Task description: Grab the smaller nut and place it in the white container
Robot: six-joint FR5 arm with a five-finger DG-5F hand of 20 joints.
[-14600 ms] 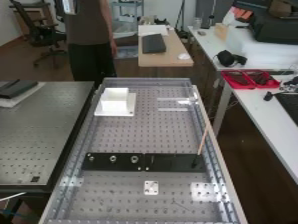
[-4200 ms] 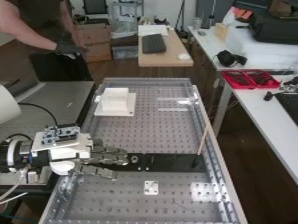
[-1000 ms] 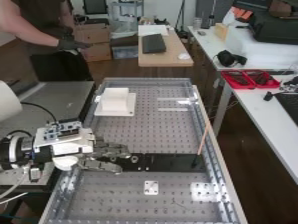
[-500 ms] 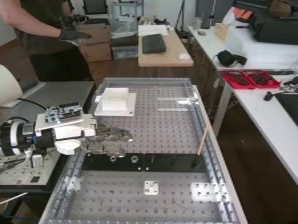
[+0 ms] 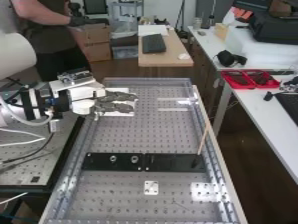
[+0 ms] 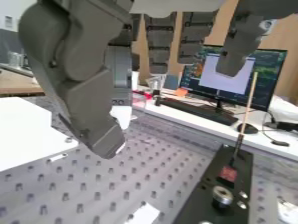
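Note:
In the high view the hand (image 5: 113,101) is over the white container (image 5: 121,114) at the bench's far left, covering most of it. In the wrist view the hand (image 6: 83,75) has its fingers bent, and the smaller nut (image 6: 267,24) appears as a small round metal piece against one finger. The white container (image 6: 25,137) lies below and beside the hand there. On the black bar (image 5: 174,162) stand the larger nut (image 5: 113,159) and the bearing (image 5: 134,159).
A thin stick (image 5: 203,138) rises from the bar's right part. A small white plate (image 5: 151,188) lies nearer on the perforated bench (image 5: 143,132). Raised rails run along both sides. Beyond the bench are a side table (image 5: 263,112) and a red tray (image 5: 249,79).
The hand has risen from the bar and moved toward the far end, over the white container. The smaller nut, on the bar in the earliest frame, has left its place.

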